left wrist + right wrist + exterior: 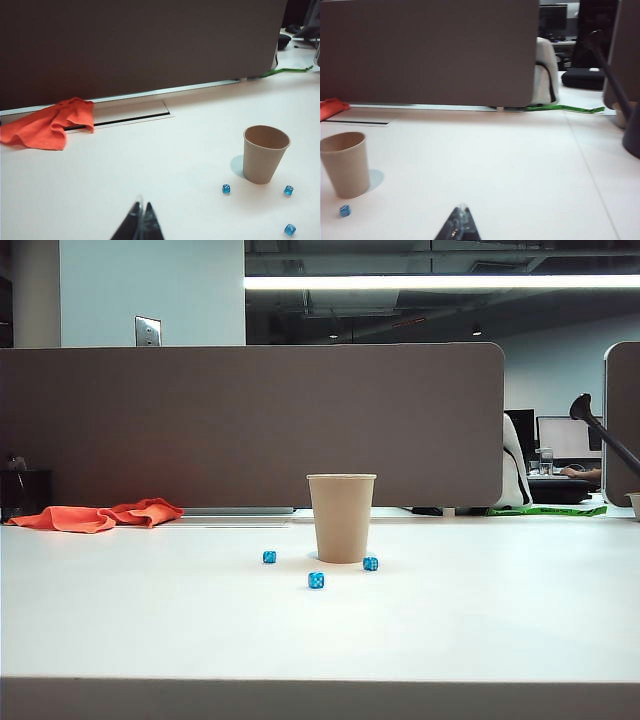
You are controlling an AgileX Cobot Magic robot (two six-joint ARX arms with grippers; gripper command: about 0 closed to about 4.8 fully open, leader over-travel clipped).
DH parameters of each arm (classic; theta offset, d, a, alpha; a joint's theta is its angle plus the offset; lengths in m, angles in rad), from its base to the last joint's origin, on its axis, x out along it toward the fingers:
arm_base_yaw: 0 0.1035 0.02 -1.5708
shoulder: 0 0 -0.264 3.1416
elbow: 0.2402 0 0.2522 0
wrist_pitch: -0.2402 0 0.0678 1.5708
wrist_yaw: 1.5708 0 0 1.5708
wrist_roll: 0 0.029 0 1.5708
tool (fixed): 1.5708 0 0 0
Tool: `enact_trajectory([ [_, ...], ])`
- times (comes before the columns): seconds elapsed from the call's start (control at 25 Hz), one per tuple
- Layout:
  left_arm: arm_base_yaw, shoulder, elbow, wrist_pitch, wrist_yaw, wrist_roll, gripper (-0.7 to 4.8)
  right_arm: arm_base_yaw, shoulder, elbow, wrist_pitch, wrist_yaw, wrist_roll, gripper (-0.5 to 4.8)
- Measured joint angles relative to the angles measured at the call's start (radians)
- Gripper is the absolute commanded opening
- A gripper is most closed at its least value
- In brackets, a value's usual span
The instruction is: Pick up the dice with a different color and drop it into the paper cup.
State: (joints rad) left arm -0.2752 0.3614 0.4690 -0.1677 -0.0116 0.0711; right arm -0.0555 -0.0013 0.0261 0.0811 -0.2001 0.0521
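Apparently the orange die is nowhere visible, perhaps inside the paper cup (341,518); with left gripper (140,224) and right gripper (459,224) both pinched together, empty, the cup well ahead of each, you risk grabbing a blue die (316,580).

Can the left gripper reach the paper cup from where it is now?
Probably yes: the left gripper, shut, hangs above bare table, and nothing stands between it and the paper cup.
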Motion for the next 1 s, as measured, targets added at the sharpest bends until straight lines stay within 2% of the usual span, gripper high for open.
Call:
enact_trajectory([
  [0.2, 0.0, -0.063, -0.041, -0.014, -0.012, -0.017, -0.06, 0.018, 0.0, -0.007, 0.008, 0.043, 0.001, -0.02],
  [0.68, 0.0, -0.092, -0.067, -0.064, -0.031, -0.02, -0.06, 0.018, 0.001, -0.019, -0.019, 0.047, 0.001, -0.01],
  [0.88, 0.0, -0.13, -0.136, -0.073, -0.052, -0.028, -0.06, 0.018, 0.0, -0.019, -0.019, 0.047, 0.0, -0.01],
  [1.0, 0.0, -0.229, -0.193, -0.08, -0.052, -0.051, -0.06, 0.018, 0.0, -0.019, -0.019, 0.046, 0.0, -0.01],
])
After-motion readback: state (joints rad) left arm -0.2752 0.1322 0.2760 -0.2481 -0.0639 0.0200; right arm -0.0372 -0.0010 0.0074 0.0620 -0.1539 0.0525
